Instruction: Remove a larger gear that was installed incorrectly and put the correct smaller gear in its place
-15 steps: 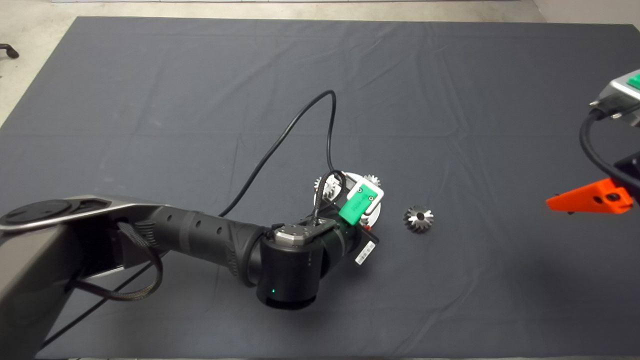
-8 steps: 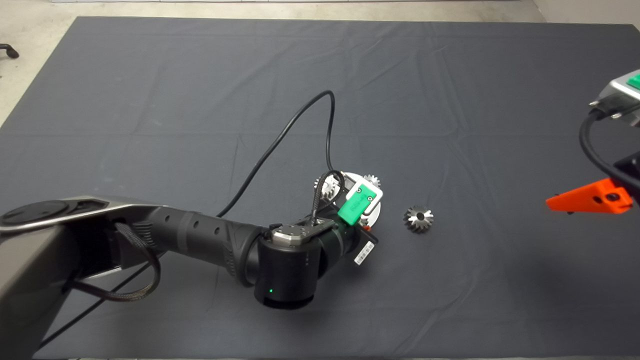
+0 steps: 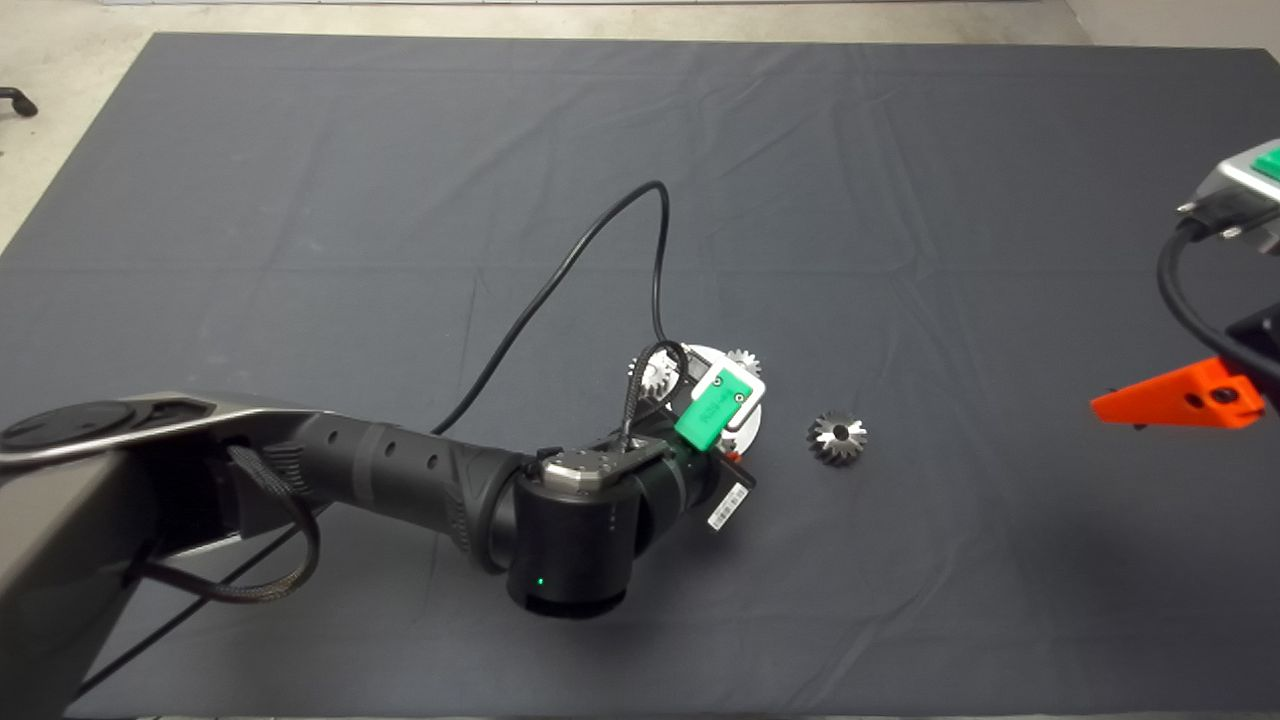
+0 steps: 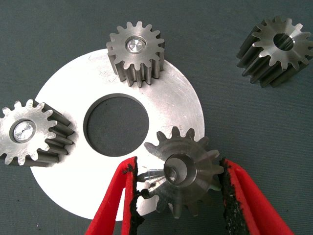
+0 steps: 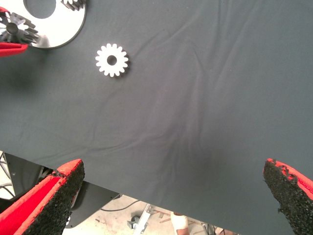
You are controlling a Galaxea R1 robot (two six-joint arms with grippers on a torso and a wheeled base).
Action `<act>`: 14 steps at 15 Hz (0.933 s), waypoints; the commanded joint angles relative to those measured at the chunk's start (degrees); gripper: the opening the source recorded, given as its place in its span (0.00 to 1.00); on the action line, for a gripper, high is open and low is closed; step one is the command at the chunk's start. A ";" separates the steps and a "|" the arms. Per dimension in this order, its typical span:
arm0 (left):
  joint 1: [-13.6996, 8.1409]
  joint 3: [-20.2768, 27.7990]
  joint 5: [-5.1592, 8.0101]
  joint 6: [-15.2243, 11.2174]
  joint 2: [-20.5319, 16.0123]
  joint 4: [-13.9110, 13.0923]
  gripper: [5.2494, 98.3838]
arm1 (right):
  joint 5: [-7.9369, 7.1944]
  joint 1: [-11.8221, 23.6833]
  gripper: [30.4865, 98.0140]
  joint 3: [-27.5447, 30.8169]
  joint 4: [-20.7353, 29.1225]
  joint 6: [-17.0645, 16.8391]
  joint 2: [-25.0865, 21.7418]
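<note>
This is looking like a robotics lab or test workshop. A dark mat (image 3: 900,200) is covering the worktop with creases showing, and bare concrete floor (image 3: 60,40) is showing beyond its far and left edges. Steel gears are sitting on a round metal plate (image 4: 181,98) with a centre hole, black cables (image 3: 560,290) are trailing across the mat, and metal frame legs (image 5: 19,176) are showing under the worktop's edge.
</note>
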 commanded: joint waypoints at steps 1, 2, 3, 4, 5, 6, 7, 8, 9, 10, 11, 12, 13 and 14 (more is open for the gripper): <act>0.33 0.51 1.82 0.28 -1.36 -0.26 0.31 | -2.99 1.02 0.98 0.29 1.63 0.42 0.52; 0.33 0.51 1.82 0.28 -1.36 -0.26 0.31 | -2.99 1.02 0.98 0.29 1.63 0.42 0.52; 0.33 0.62 1.89 0.28 -1.44 -0.26 0.31 | -2.99 1.02 0.98 0.29 1.63 0.42 0.52; 0.33 1.11 1.91 0.28 -1.53 -0.26 0.31 | -2.99 1.02 0.98 0.29 1.63 0.42 0.52; 0.33 1.30 1.91 0.28 -1.62 -0.26 0.31 | -2.95 1.02 0.98 0.29 1.63 0.42 0.43; 0.33 1.30 1.91 0.28 -1.62 -0.26 0.31 | -2.97 1.02 0.98 0.29 1.63 0.42 0.43; 0.33 1.21 1.91 0.28 -1.62 -0.18 0.31 | -2.90 1.02 0.98 0.29 1.63 0.42 0.43; 0.33 1.13 1.91 0.28 -1.39 -0.26 0.31 | -2.90 1.02 0.98 0.29 1.63 0.42 0.43; 0.33 1.12 1.91 0.28 -1.18 -0.26 0.31 | -2.90 1.02 0.98 0.29 1.63 0.42 0.43; 0.33 1.30 1.91 0.28 -1.01 -0.26 0.31 | -2.99 1.02 0.98 0.29 1.63 0.42 0.35; 0.25 1.39 2.00 0.19 -0.83 -0.26 0.31 | -2.99 1.02 0.98 0.29 1.63 0.42 0.34; 0.24 1.48 2.00 0.28 -0.48 -0.26 0.31 | -2.99 1.02 0.98 0.29 1.63 0.42 0.34; 0.16 1.82 2.00 0.28 -0.30 -0.26 0.31 | -2.92 1.02 0.98 0.29 1.63 0.49 0.34; 0.16 2.35 2.06 0.13 -0.30 -0.26 0.31 | -2.91 1.02 0.98 0.29 1.63 0.42 0.34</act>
